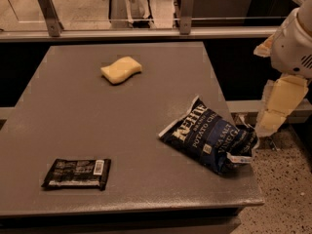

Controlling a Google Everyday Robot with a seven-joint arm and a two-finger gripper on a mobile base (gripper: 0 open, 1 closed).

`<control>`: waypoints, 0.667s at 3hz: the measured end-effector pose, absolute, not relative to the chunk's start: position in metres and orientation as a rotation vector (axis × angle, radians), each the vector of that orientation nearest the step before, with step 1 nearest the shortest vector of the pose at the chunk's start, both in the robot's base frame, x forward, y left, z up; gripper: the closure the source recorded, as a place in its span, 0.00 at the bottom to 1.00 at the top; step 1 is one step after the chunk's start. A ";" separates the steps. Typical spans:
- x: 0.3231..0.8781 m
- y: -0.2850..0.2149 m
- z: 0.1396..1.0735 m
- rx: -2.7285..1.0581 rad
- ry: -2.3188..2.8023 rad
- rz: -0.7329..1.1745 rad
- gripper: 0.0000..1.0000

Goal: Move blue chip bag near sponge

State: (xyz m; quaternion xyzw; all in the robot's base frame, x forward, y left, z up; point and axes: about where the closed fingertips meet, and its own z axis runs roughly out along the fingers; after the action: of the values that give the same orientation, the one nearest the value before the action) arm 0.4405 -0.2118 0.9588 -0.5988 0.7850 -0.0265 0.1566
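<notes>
The blue chip bag (209, 135) lies on the grey table (73, 121) near its right front corner, white lettering up. The pale yellow sponge (121, 69) lies at the back middle of the table, well apart from the bag. My arm (282, 96) comes down from the upper right, beside the table's right edge. My gripper (250, 132) is well above the table, up and to the right of the bag's right end.
A flat black wrapper with a barcode (77, 173) lies at the front left. A rail with metal posts (185, 9) runs behind the table. The table's right edge (243, 145) drops to a speckled floor (282, 194).
</notes>
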 end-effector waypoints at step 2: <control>0.408 -0.201 0.891 -1.660 2.370 -0.007 0.00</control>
State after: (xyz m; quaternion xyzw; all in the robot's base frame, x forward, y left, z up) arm 0.4084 -0.2009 0.8908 -0.5694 0.8128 -0.0022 0.1235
